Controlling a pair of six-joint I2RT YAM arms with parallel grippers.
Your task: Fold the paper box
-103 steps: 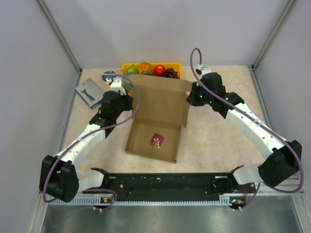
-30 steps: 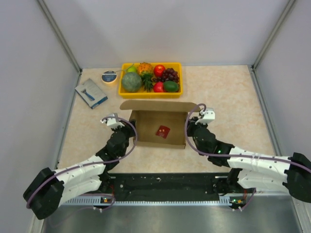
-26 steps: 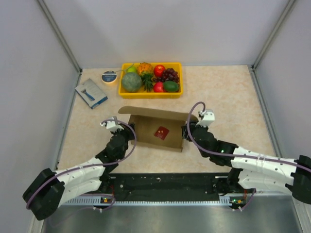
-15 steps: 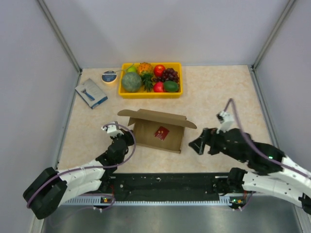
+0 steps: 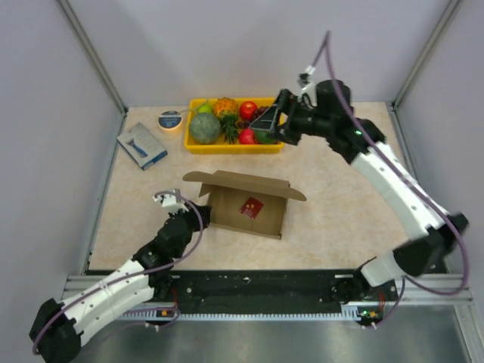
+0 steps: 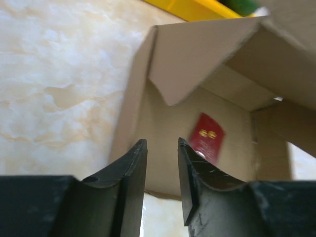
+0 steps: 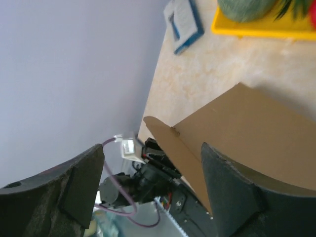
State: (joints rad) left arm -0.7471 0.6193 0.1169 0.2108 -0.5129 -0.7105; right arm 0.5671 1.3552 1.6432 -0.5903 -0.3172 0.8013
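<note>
– Left end effector (image 6: pixel 161 143): how does it stand?
– Its fingers are parted by a narrow gap with nothing between them. It sits low over the desk (image 5: pixel 340 204), just short of the paper box (image 5: pixel 227 208).
– Where is the box from there?
– Straight ahead of the fingertips. Its near left corner fills the wrist view, a side flap is folded inward, and the lid flap (image 5: pixel 249 184) hangs partly over the open cavity. A small red packet (image 5: pixel 252 206) lies inside.
– And the right end effector (image 7: pixel 153 147)?
– Wide open and empty, raised high. The box lies well below it and toward the arm bases.
– What is under it?
– The yellow tray (image 5: pixel 234 147) of fruit. Off to its left on the desk are a blue-and-grey packet (image 5: pixel 142 145) and a tape roll (image 5: pixel 170 119).
</note>
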